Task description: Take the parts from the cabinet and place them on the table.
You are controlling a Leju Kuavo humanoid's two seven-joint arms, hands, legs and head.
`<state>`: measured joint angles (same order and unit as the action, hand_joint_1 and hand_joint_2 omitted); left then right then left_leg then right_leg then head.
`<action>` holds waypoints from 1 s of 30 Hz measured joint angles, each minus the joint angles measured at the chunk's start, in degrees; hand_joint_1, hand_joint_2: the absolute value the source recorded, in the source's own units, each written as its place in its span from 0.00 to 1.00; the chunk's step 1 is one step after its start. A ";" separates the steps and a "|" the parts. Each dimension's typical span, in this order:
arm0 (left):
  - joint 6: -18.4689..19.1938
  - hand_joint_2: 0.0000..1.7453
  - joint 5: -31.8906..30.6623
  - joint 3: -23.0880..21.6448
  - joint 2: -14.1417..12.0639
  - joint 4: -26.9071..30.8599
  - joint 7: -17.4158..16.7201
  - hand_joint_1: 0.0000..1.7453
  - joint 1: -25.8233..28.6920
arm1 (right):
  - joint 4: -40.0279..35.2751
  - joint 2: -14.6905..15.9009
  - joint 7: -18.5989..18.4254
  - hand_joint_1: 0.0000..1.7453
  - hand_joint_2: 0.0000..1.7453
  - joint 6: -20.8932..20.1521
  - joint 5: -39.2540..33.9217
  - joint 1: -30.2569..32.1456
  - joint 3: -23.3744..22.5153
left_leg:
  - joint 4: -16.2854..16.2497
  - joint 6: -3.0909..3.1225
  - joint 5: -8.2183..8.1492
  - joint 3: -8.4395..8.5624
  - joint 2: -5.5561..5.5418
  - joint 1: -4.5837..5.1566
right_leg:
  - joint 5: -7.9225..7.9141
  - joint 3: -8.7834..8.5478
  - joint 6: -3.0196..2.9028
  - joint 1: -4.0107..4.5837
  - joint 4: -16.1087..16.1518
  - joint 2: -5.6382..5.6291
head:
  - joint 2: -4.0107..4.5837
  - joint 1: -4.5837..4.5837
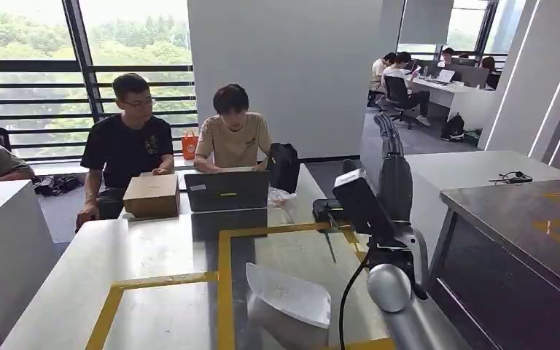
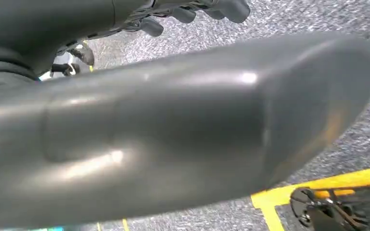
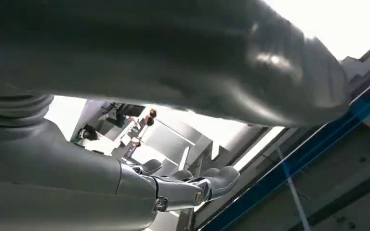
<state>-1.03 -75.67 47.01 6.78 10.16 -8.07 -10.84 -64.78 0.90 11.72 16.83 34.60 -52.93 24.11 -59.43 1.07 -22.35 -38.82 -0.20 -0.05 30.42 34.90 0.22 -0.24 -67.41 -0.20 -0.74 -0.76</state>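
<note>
We look across a steel table (image 1: 153, 251) marked with yellow tape (image 1: 224, 292). A white part (image 1: 289, 294) lies on it near our edge, inside the taped frame, flat side up.

Right arm is raised over the table's right side — right hand (image 1: 389, 135) held high, fingers upward and close together, nothing in it. From the right wrist we see those fingers (image 3: 212, 180) loosely curled with a gap to the thumb, empty.

Left hand (image 2: 188, 12) hangs over grey carpet (image 2: 318, 19); the thumb blocks most of that view, dark fingertips bent beyond it, nothing visibly held. How far it is open we cannot tell.

Farther along the table — a laptop (image 1: 227, 191), a cardboard box (image 1: 151, 195), a black bag (image 1: 284, 166). Two people (image 1: 127, 146) sit behind them. A dark cabinet (image 1: 518, 255) stands to our right.
</note>
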 joint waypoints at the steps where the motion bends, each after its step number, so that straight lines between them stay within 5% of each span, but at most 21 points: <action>1: 0.00 0.00 -0.02 0.00 0.02 0.00 0.00 0.00 -0.08 | -0.04 0.02 0.06 0.00 0.00 0.02 -0.06 -0.19 0.00 | -0.01 -0.04 0.45 -0.30 -0.04 0.05 | -0.89 -3.47 -0.74 0.42 5.00 -0.05 | 0.00 0.00; 2: 0.00 0.00 -0.02 0.00 0.26 0.00 -0.02 0.00 -0.10 | -0.28 0.02 0.05 0.00 0.00 0.02 -0.11 -0.31 0.00 | -0.02 -0.28 0.80 -0.57 -0.04 0.05 | 0.83 -5.02 -1.41 0.68 8.28 0.04 | 0.00 -0.02; 3: -0.05 0.00 -0.07 0.00 0.26 0.02 -0.05 0.00 -0.15 | -0.46 0.06 0.18 0.00 0.00 0.15 -0.30 -0.29 0.02 | 0.38 -0.86 1.42 -0.54 -0.07 -0.09 | -0.26 -5.11 -0.73 0.90 8.59 0.23 | 0.00 -0.02; 5: -0.04 0.00 -0.11 0.00 0.31 0.00 0.00 0.00 -0.18 | -0.46 0.35 0.53 0.00 0.00 0.07 -0.50 -0.60 0.04 | 0.84 -1.53 2.40 -0.51 -0.03 -0.40 | -0.77 -4.74 -1.11 1.29 9.00 0.08 | 0.00 0.00; 7: -0.06 0.00 -0.17 0.00 0.26 0.00 0.00 0.00 -0.13 | -0.44 0.35 0.94 0.00 0.00 0.06 -0.79 -0.69 0.07 | 1.31 -2.15 2.52 -0.98 -0.21 -0.31 | -2.89 -4.26 -1.56 0.43 10.39 0.69 | 0.00 0.00; 8: -0.04 0.00 -0.22 0.00 0.31 -0.02 0.02 0.00 -0.13 | -0.44 0.35 0.98 0.00 0.00 0.00 -0.83 -0.68 0.07 | -0.24 -2.41 -0.49 -1.73 -0.14 -0.17 | -3.67 -3.74 -2.11 0.31 10.80 0.61 | 0.00 -0.08; 10: -0.04 0.00 -0.24 0.00 0.26 0.00 0.02 0.00 -0.19 | -0.44 0.39 1.05 0.00 0.00 0.02 -0.98 -0.66 0.07 | -7.66 -3.13 -7.07 -3.48 -0.06 -0.49 | -5.04 -2.08 -2.10 0.10 10.78 0.65 | 0.00 -0.22; 11: -0.04 0.00 -0.26 0.00 0.20 0.00 0.00 0.00 -0.21 | -0.44 0.39 1.05 0.00 0.00 0.04 -1.01 -0.56 0.07 | -12.01 -3.44 -9.41 -4.21 -0.06 -0.59 | -5.75 -1.13 -2.07 0.05 10.73 0.65 | 0.00 -0.22; 12: -0.04 0.00 -0.28 0.00 0.17 0.00 0.00 0.00 -0.21 | -0.44 0.44 1.09 0.00 0.00 0.04 -1.01 -0.45 0.09 | -15.24 -3.65 -9.91 -4.43 -0.06 -0.62 | -6.46 -0.12 -1.95 -0.01 10.59 0.66 | 0.00 -0.24; 14: -0.04 0.00 -0.28 0.00 0.13 0.00 0.00 0.00 -0.24 | -0.44 0.55 1.11 0.00 0.00 0.11 -1.03 -0.06 0.09 | -15.07 -3.95 -6.44 -2.04 -0.06 -0.71 | -7.72 1.86 -1.62 -0.20 10.19 0.70 | 0.00 -0.28; 16: -0.04 0.00 -0.28 0.00 0.11 0.04 0.00 0.00 -0.34 | -0.44 0.66 1.16 0.00 0.00 0.18 -1.07 -0.04 0.09 | -7.59 -4.10 -3.77 4.20 -0.04 -0.89 | -8.72 3.75 -1.06 -0.48 9.42 0.73 | 0.00 -0.28; 17: 0.00 0.00 -0.31 0.00 0.15 0.07 0.02 0.00 -0.52 | -0.50 0.68 1.29 0.00 0.00 0.24 -1.09 -0.04 0.09 | -2.30 -4.14 -7.00 7.66 -0.07 -0.81 | -9.16 4.44 -0.53 -0.38 9.10 0.73 | 0.00 -0.33; 18: 0.04 0.00 -0.35 0.00 0.13 0.09 0.04 0.00 -0.59 | -0.52 0.83 1.29 0.00 0.00 0.35 -1.14 -0.03 0.07 | 0.86 -3.14 -8.28 9.52 -0.46 -0.36 | -9.57 4.70 -0.16 -0.30 8.88 0.78 | 0.00 -0.28; 22: 0.07 0.00 -0.41 0.00 0.22 0.04 0.02 0.00 -0.57 | -0.48 1.48 1.51 0.00 0.00 0.39 -1.16 0.21 0.20 | 0.64 -0.71 -6.37 7.50 -0.20 -0.52 | -11.50 5.09 1.14 -0.49 9.63 0.72 | 0.00 -0.35; 23: 0.07 0.00 -0.39 0.00 0.20 0.09 -0.04 0.00 -0.68 | -0.48 1.77 1.51 0.00 0.00 0.35 -1.16 0.24 0.20 | 0.60 -0.36 -5.64 7.29 -0.08 -0.49 | -9.16 5.68 1.41 -0.60 8.57 0.61 | 0.00 -0.22; 25: 0.07 0.00 -0.39 0.00 0.17 0.13 -0.13 0.00 -0.69 | -0.48 2.16 1.53 0.00 0.00 0.28 -1.24 0.23 0.22 | 0.58 0.33 -4.10 5.51 0.03 -0.47 | -1.30 7.95 1.95 -0.62 0.69 0.51 | 0.00 -0.09; 27: 0.07 0.00 -0.37 0.00 0.20 0.11 -0.13 0.00 -0.69 | -0.33 2.30 1.60 0.00 0.00 0.22 -1.57 0.36 0.33 | 0.47 0.42 -2.61 3.56 0.12 -0.33 | 2.20 9.56 2.11 -0.58 -7.71 0.46 | 0.00 -0.04; 28: 0.04 0.00 -0.35 0.00 0.20 0.11 -0.15 0.00 -0.69 | -0.20 2.36 1.75 0.00 0.00 0.20 -1.68 0.41 0.37 | 0.41 0.41 -1.92 2.61 0.15 -0.30 | 1.43 9.18 2.02 -0.58 -9.20 0.46 | 0.00 -0.07; 30: 0.02 0.00 -0.26 0.00 0.17 0.11 -0.15 0.00 -0.70 | -0.09 2.40 2.05 0.00 0.00 0.28 -1.79 0.36 0.44 | 0.32 0.28 -0.53 0.73 0.18 -0.19 | -2.39 5.33 1.53 -0.49 -6.00 0.41 | 0.00 -0.02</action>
<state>-1.01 -75.93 47.01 6.95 10.27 -8.22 -11.54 -64.87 3.30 13.77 17.11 32.81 -52.56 24.55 -59.11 1.35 -22.87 -38.09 -0.01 -0.24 28.03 40.23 1.75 -0.73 -73.41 0.21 -0.74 -0.79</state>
